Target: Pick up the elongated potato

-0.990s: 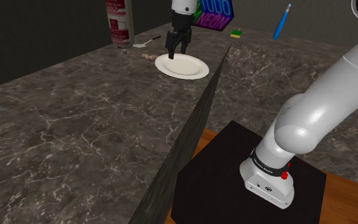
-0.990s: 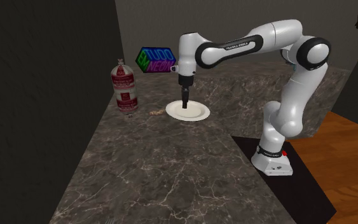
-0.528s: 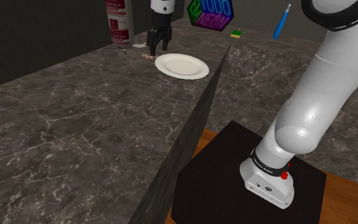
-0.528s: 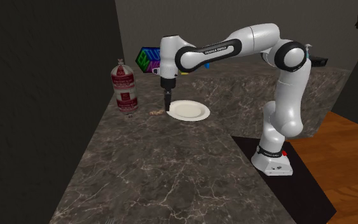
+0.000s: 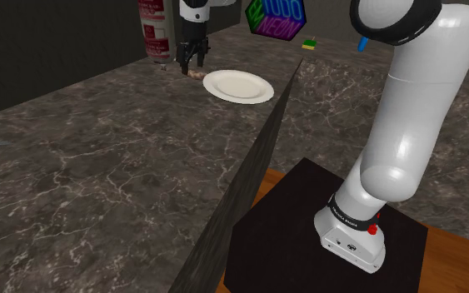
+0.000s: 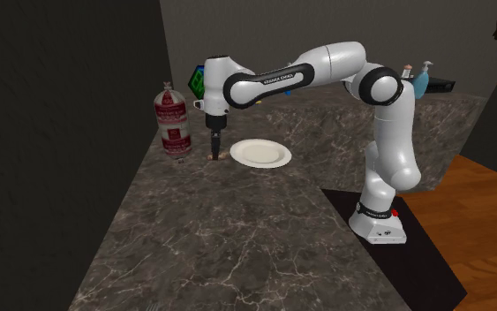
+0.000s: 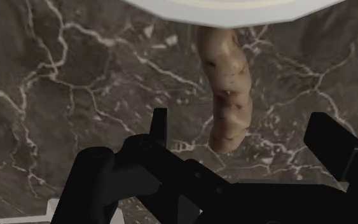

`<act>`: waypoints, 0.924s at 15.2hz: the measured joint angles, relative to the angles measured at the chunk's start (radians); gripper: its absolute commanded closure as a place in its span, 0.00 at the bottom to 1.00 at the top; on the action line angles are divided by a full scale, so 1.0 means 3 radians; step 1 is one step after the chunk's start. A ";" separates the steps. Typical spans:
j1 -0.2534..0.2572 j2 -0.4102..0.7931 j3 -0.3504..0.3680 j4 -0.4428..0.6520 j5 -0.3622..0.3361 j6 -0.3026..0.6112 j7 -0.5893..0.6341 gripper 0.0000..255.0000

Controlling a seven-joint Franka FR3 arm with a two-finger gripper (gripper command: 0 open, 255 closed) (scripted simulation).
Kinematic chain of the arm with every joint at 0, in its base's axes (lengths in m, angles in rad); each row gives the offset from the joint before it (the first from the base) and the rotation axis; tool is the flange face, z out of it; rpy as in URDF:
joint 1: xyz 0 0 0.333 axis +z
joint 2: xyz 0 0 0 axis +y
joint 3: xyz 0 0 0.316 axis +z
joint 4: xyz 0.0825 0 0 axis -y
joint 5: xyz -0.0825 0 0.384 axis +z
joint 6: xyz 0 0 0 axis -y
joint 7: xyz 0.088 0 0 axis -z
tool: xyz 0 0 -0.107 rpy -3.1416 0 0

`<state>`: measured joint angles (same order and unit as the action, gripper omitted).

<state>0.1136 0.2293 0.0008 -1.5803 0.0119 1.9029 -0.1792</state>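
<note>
**Counter** (image 5: 99, 166): dark veined stone, on which all items are borne.

**Arm** (image 6: 326, 66): white, extended over the counter's far end.

**Plate** (image 5: 238, 86): white and bare. It is to be kept clear of the fingers.

**Gripper** (image 7: 243, 124): black. The fingers are spread apart and nothing is grasped. It is poised low over the potato's near end.

**Potato** (image 7: 227, 95): pale, elongated and knobbly. It is laid on the counter at the plate's ten o'clock in the shoulder view, one end just beside the rim. A straight descent is judged best, with the narrow width straddled nearer mid-length and the closure made gently.
</note>
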 measured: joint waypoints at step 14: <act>0.0007 0.0004 0.0005 -0.0162 0.0001 0.0196 0.0004 1.00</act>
<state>0.1155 0.2304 0.0023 -1.6289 0.0121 1.9616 -0.1779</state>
